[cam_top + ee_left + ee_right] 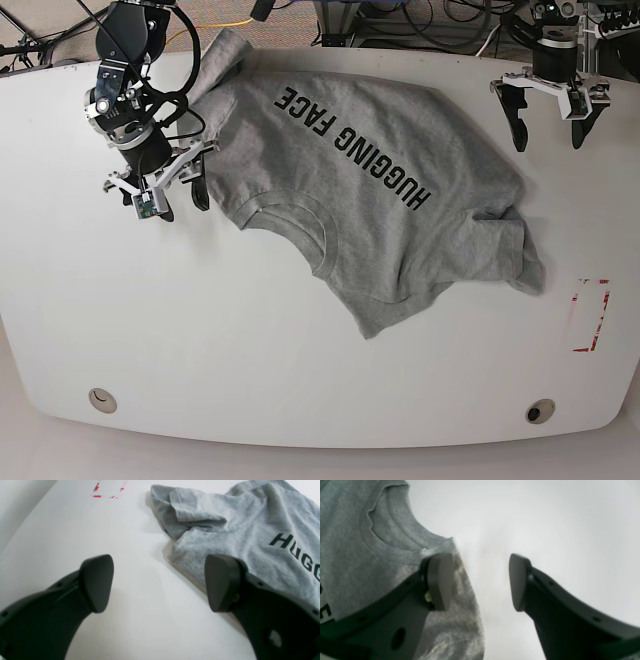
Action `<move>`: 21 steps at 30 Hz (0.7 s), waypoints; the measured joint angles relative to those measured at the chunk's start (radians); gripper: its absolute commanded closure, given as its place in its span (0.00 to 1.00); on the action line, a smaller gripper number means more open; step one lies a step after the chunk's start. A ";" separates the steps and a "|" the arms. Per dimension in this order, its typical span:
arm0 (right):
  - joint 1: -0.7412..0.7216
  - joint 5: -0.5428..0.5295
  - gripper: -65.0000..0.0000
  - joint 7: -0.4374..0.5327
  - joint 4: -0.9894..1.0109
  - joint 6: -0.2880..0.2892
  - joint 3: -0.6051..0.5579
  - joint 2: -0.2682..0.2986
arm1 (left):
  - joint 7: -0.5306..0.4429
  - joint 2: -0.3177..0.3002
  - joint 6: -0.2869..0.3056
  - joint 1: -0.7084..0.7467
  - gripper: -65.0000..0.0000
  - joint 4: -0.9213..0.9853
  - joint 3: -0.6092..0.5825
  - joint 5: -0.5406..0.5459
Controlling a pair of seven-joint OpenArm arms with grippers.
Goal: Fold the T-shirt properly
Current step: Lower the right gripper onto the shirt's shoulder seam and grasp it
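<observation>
A: What's carrying everything?
B: White surface (250, 350) with rounded corners, two round holes near the 6 o'clock edge.
A: And directly on it?
B: Grey T-shirt (370, 190), print up, rumpled, spread from 11 to 4 o'clock. Red tape marks (590, 315) at 4 o'clock, just beside the shirt's bunched sleeve, not touching.

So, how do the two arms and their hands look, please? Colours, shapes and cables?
Both hands have matte black curved fingers ending in broad, rounded flat pads, with small screw holes along the fingers. In the base view, the left hand and the right hand sit on white brackets under black cylindrical wrists. Black cables loop beside the right arm, which is black with silver metal joints.
</observation>
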State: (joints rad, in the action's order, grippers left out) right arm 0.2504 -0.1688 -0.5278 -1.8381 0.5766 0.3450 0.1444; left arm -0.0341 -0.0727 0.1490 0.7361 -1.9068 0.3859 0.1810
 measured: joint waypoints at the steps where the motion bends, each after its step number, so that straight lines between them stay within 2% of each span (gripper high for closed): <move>1: 0.000 0.000 0.47 0.000 0.000 0.000 0.000 0.000 | 0.000 0.000 0.000 -0.001 0.18 0.000 0.000 0.000; 10: -0.003 0.000 0.47 0.000 0.000 0.000 -0.011 0.000 | 0.000 0.000 0.000 -0.002 0.18 0.000 0.000 0.000; 21: -0.047 -0.001 0.47 -0.019 0.000 0.000 -0.210 0.001 | -0.001 0.000 0.000 -0.002 0.18 0.000 0.000 0.000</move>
State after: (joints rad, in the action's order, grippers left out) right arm 0.2031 -0.1696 -0.5472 -1.8381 0.5762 0.1349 0.1452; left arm -0.0349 -0.0731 0.1493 0.7341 -1.9072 0.3862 0.1810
